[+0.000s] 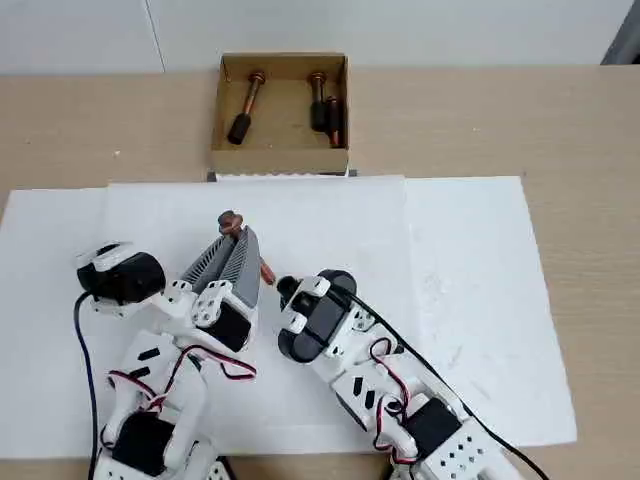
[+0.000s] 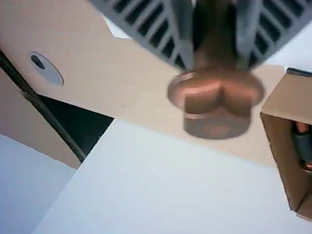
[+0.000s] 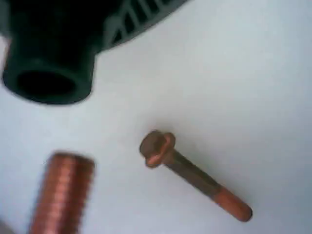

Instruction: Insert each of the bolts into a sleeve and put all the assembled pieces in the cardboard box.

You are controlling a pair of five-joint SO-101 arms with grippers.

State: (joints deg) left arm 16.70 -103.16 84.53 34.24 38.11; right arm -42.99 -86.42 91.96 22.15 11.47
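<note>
My left gripper [image 1: 236, 240] is shut on a copper bolt [image 1: 231, 222] above the white paper; its hex head [image 2: 214, 100] pokes out past the grey fingers [image 2: 146, 24]. The bolt's threaded end [image 3: 62, 195] sticks out the other side, close to a black sleeve [image 3: 48, 73]. My right gripper [image 1: 289, 291] is shut on that sleeve, whose open bore faces the threaded end with a small gap between them. A loose copper bolt [image 3: 194, 181] lies flat on the paper. The cardboard box [image 1: 282, 160] at the back holds three assembled pieces [image 1: 247, 105].
White paper [image 1: 460, 260] covers the tabletop in front of the box. The two arms sit close together at the front. The box's near wall [image 2: 287, 122] stands just beyond the held bolt's head. Bare wood lies on either side of the box.
</note>
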